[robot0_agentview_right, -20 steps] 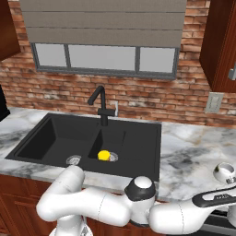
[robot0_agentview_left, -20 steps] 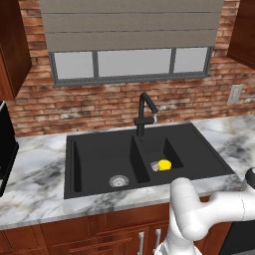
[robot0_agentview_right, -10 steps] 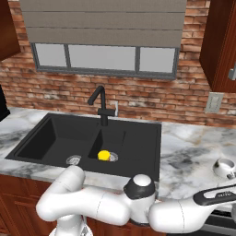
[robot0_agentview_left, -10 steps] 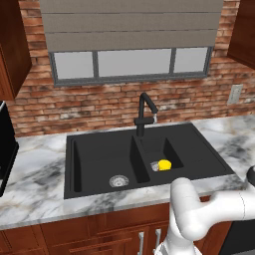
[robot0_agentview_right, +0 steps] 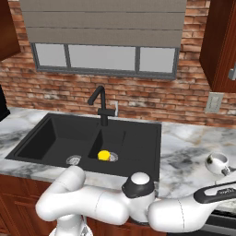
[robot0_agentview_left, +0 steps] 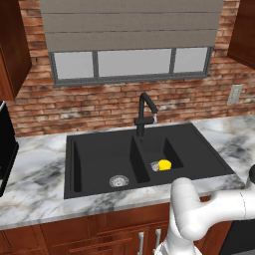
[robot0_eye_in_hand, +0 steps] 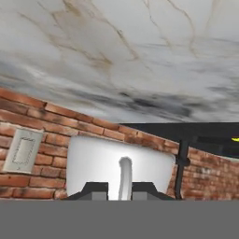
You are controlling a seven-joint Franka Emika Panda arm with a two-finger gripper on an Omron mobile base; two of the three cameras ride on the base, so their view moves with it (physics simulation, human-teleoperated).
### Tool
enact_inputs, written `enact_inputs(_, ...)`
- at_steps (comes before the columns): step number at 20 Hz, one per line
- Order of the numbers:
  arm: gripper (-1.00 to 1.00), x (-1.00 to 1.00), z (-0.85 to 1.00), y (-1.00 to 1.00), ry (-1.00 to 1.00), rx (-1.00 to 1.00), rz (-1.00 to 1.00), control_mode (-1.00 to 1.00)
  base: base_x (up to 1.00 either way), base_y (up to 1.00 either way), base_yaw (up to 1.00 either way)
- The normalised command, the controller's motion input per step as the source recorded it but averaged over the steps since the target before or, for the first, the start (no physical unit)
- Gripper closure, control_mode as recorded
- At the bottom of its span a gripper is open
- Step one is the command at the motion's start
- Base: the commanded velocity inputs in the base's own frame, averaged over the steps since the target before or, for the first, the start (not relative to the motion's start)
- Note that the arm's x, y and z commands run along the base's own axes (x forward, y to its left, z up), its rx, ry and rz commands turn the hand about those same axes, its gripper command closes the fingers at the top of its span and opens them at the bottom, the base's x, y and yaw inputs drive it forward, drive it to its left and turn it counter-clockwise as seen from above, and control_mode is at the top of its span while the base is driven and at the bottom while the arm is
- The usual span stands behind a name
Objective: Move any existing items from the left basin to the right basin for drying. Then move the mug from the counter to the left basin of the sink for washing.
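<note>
The white mug [robot0_agentview_right: 216, 162] is at the far right, just over the marble counter [robot0_agentview_right: 184, 152]. In the hand view, which is rolled upside down, the mug [robot0_eye_in_hand: 93, 163] is close up and its handle [robot0_eye_in_hand: 124, 177] stands between my fingertips. My gripper [robot0_eye_in_hand: 120, 189] is shut on that handle. The small yellow item [robot0_agentview_left: 165, 164] lies in the narrower right basin [robot0_agentview_left: 174, 147] beside its silver drain; the right base view shows the same item [robot0_agentview_right: 104, 155]. The wider left basin [robot0_agentview_left: 97, 154] of the black sink holds just its drain [robot0_agentview_left: 118, 181].
A black gooseneck faucet [robot0_agentview_left: 145, 113] rises behind the divider between the basins. A brick wall with a window and a wall outlet [robot0_agentview_right: 214, 102] backs the counter. Dark wooden cabinets hang at the upper right [robot0_agentview_right: 219, 46]. My white arm [robot0_agentview_right: 115, 205] reaches across below the counter's front edge.
In the right base view the mug has shifted slightly left and upward with my gripper on it. The yellow item and the sink have stayed put.
</note>
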Motion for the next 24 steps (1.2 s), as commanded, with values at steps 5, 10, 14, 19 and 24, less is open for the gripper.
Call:
enact_inputs(5,1.0,-0.12,0.3,0.76,0.0,-0.01,0.0,-1.0,0.0,0.0,0.0)
enact_inputs(10,1.0,-0.21,0.41,0.74,0.0,-0.02,0.0,-1.0,0.0,0.0,0.0)
enact_inputs(14,1.0,-0.16,0.45,0.76,0.0,-0.03,-0.01,-1.0,0.0,0.0,0.0)
enact_inputs(19,1.0,-0.08,0.44,0.77,0.0,-0.03,-0.05,-1.0,0.0,0.0,0.0)
enact_inputs(24,1.0,0.0,0.33,0.86,0.0,-0.03,-0.06,-1.0,0.0,0.0,0.0)
